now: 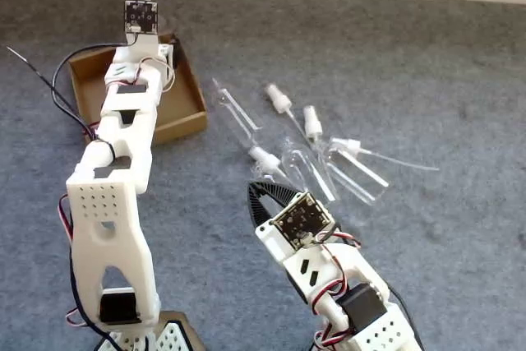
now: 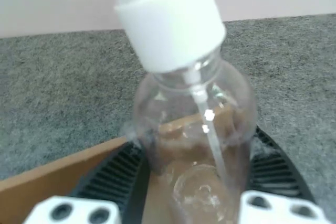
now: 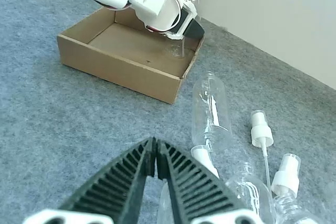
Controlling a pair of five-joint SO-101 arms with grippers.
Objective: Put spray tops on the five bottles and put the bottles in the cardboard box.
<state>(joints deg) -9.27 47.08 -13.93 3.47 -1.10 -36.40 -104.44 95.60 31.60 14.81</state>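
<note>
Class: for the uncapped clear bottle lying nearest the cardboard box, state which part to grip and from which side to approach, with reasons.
Grip the bottle across the middle of its straight body, coming down from above. It lies flat on the carpet with room along both long sides; the neck is narrower and would probably pivot.

Clear bottles (image 3: 210,109), wht spray tops (image 3: 261,129), brn box (image 3: 118,73), gry table (image 3: 47,124)
</note>
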